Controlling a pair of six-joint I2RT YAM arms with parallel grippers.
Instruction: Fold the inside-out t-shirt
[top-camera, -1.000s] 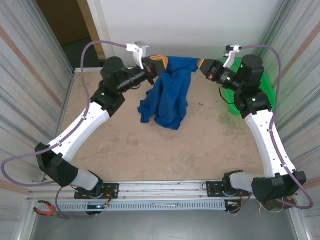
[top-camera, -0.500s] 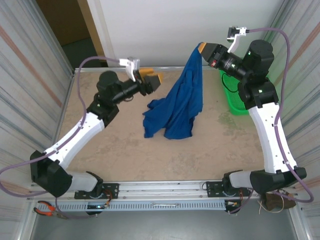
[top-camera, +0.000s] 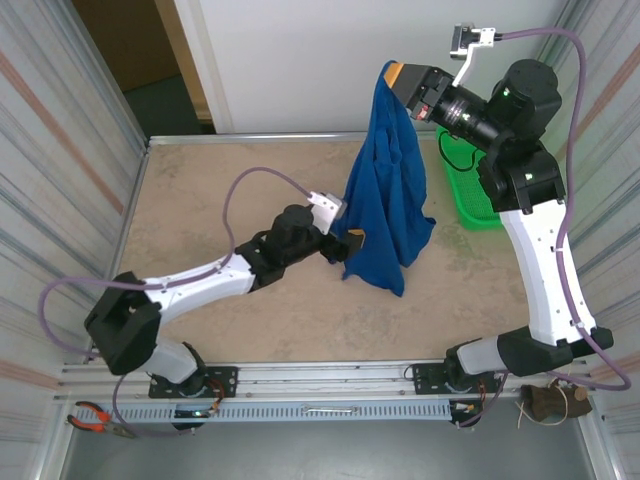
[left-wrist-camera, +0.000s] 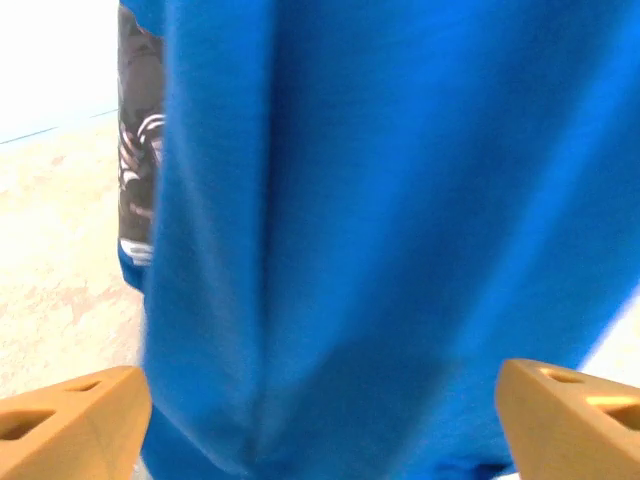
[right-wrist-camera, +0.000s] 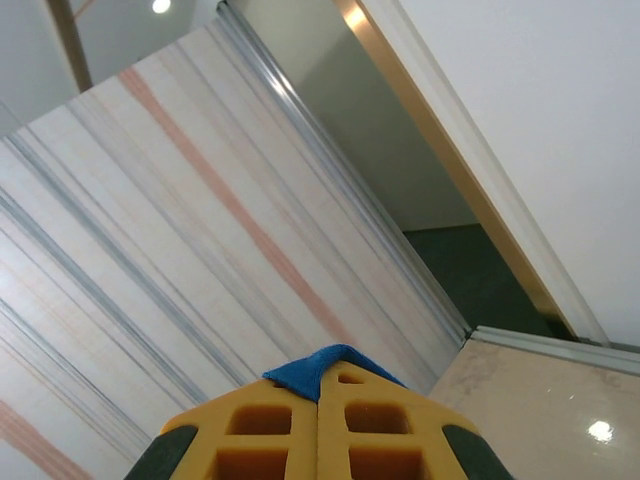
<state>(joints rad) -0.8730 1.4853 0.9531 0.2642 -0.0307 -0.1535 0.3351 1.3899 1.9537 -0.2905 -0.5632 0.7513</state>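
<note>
Left wrist view: the left gripper (left-wrist-camera: 320, 400) gapes wide, with the t-shirt (left-wrist-camera: 380, 200) hanging just ahead. It has let go of the cloth and swung low to mid-frame. At upper right of the top external view, the right gripper (top-camera: 397, 80), clamped on a shirt edge, has hoisted the garment, likely so the left can grab it lower down.

We find no words or numbers we can read; the printed graphic (left-wrist-camera: 138, 150) on the blue t-shirt (left-wrist-camera: 400, 250) is too blurred for letters.
</note>
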